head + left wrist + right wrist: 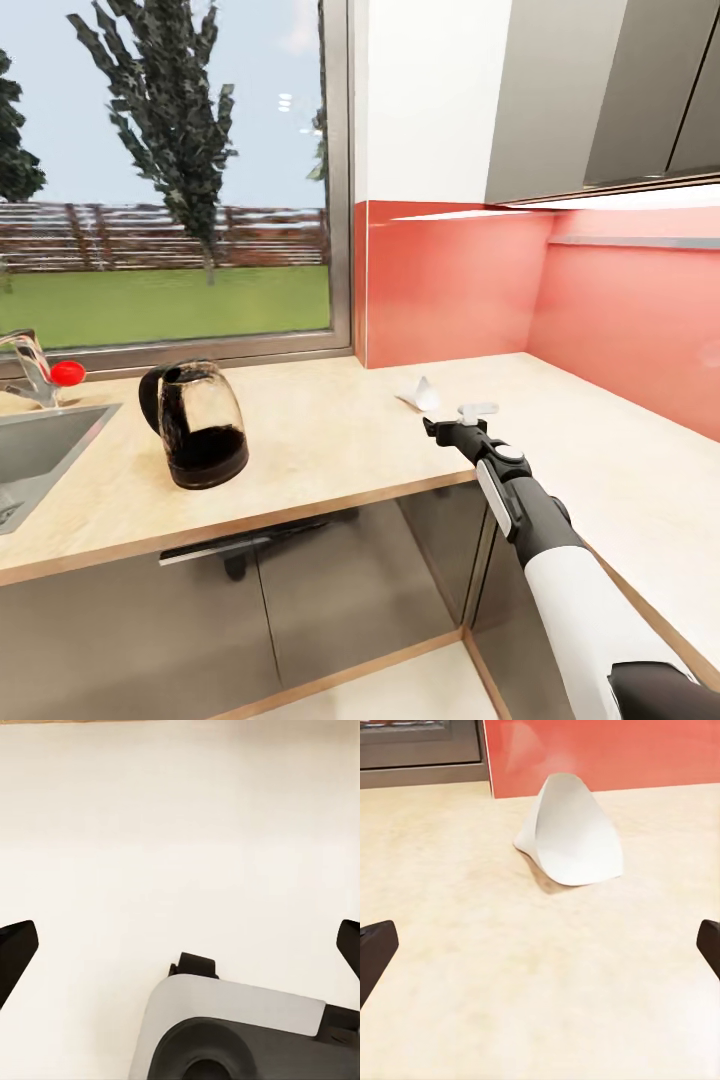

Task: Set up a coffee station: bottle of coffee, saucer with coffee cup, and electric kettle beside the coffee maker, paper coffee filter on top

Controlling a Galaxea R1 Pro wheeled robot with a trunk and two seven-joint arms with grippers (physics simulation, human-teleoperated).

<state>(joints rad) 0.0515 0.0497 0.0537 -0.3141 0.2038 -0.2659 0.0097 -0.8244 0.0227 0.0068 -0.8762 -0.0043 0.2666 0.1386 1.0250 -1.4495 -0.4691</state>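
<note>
The kitchen countertop [330, 450] – light wood, L-shaped, red backsplash [450, 280] behind. The paper coffee filter [420, 395] lies near the corner. The right gripper [462, 420] hovers just short of it, jaws spread wide. The electric kettle [195, 425] stands left, near the sink [40, 450]. The left gripper [180, 945] – jaws apart.
</note>
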